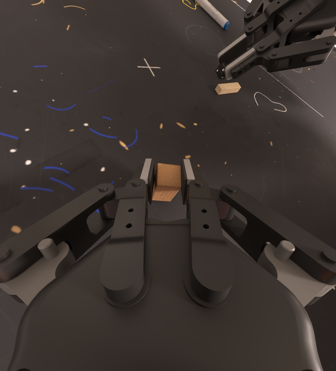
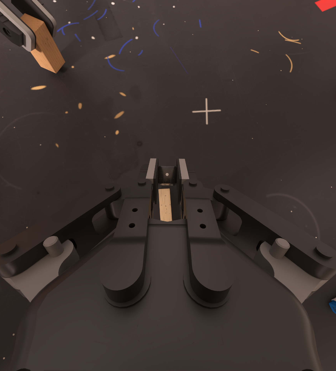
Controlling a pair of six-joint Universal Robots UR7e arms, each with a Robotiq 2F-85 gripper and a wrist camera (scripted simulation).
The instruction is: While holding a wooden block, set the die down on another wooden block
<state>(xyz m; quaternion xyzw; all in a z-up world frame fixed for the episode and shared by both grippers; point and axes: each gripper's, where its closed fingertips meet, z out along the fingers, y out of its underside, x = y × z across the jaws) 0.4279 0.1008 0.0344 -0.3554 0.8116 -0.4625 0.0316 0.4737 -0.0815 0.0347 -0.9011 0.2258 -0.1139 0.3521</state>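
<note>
Your left end effector (image 1: 167, 180) is pinching the orange-brown wooden block (image 1: 168, 181); the right end effector (image 2: 167, 174) grips the small black die (image 2: 167, 174) above the pale wooden block (image 1: 227, 88) at upper right. Only lowering and releasing remain.

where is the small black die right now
The small black die sits clamped in the right gripper, just above the pale wooden block lying on the dark table.

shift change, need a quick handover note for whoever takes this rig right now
Left gripper: shut on the brown wooden block, held off the table.
Right gripper: shut on the black die, hovering just above the pale wooden block lying flat on the table.
Done: both picks, die brought over the pale block.
Left: lower the die onto it, open, withdraw, left grip unchanged.
</note>
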